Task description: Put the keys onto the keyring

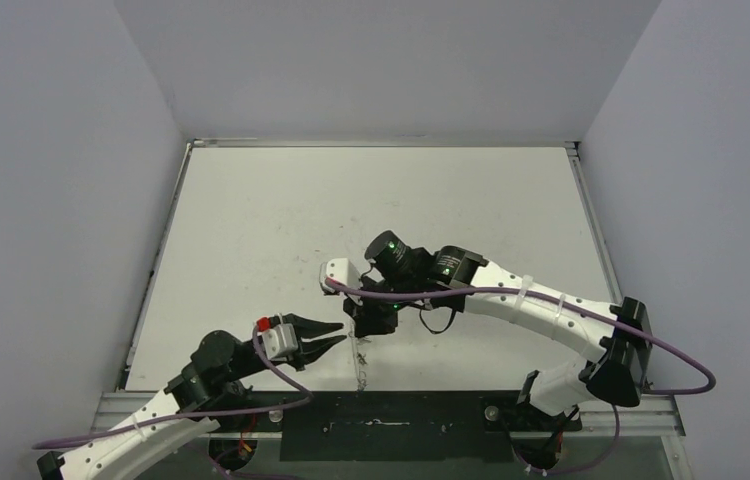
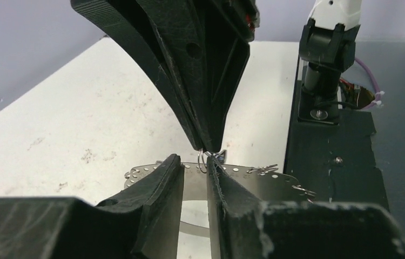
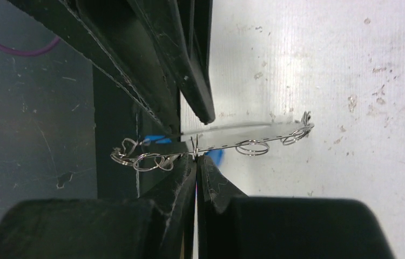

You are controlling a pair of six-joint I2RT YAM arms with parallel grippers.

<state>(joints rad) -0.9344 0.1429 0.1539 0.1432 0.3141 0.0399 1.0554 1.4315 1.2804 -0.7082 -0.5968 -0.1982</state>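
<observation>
Left tool (image 2: 192, 167), lowest in its wrist view, stands slightly spread, clamping nothing; the keyring (image 2: 246, 177) shows through its gap. Just above, right tool (image 2: 209, 147) is pressed together on the hoop's thin edge, holding it over the table (image 2: 81, 124). Such a slim pinch could slip under a nudge from the left fingers (image 2: 157, 183), dropping hoop and the blue-capped keys (image 3: 154, 139) by it.

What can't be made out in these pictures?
Top view: keyring is edge-on, a thin sliver; keys too small to see.
Left wrist view: the left gripper itself covers the keyring's near edge.
Right wrist view: blue key mostly hidden behind the hoop and right gripper; whether it hangs on a loop is unclear.
</observation>
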